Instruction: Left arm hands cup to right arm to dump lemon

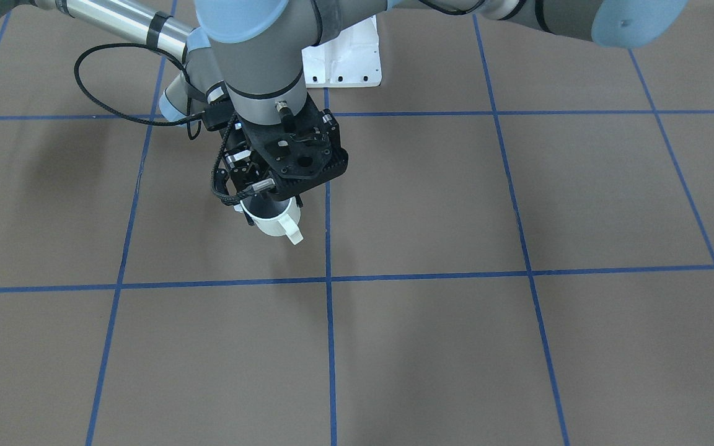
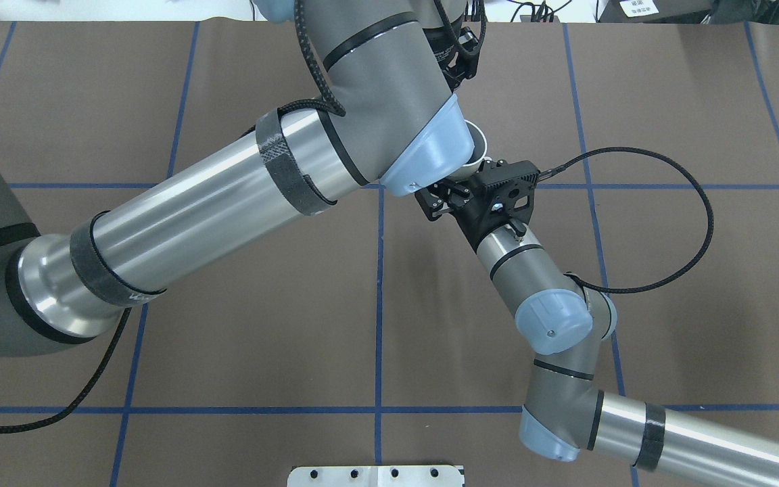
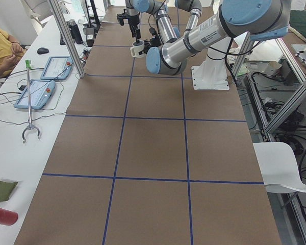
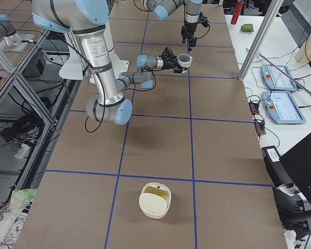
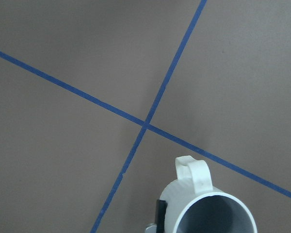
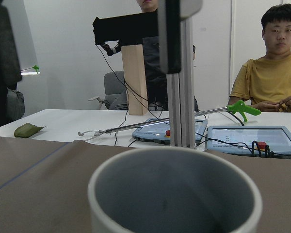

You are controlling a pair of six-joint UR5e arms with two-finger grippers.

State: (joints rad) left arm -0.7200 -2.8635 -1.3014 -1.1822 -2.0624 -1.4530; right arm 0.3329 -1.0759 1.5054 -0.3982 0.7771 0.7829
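The white cup [image 1: 273, 218] hangs upright above the table. My right gripper [image 1: 256, 207] comes in level from the side and is shut on the cup's wall; the overhead view shows it [image 2: 465, 177] at the cup [image 2: 479, 145]. The left arm's black mount [image 1: 298, 155] sits right over the cup and hides the left gripper. That gripper [image 2: 462, 64] shows partly overhead, and it is open. The left wrist view looks down on the cup [image 5: 184, 194] with no left fingers on its rim. The grey inside [image 6: 174, 194] shows no lemon.
A white bowl [image 4: 155, 199] with something yellow in it stands on the table, far from the arms. The robot's white base plate [image 1: 344, 59] is behind the grippers. An aluminium post [image 4: 259, 41], tablets [image 4: 280, 93] and a seated person [image 6: 276, 63] are along the operators' side.
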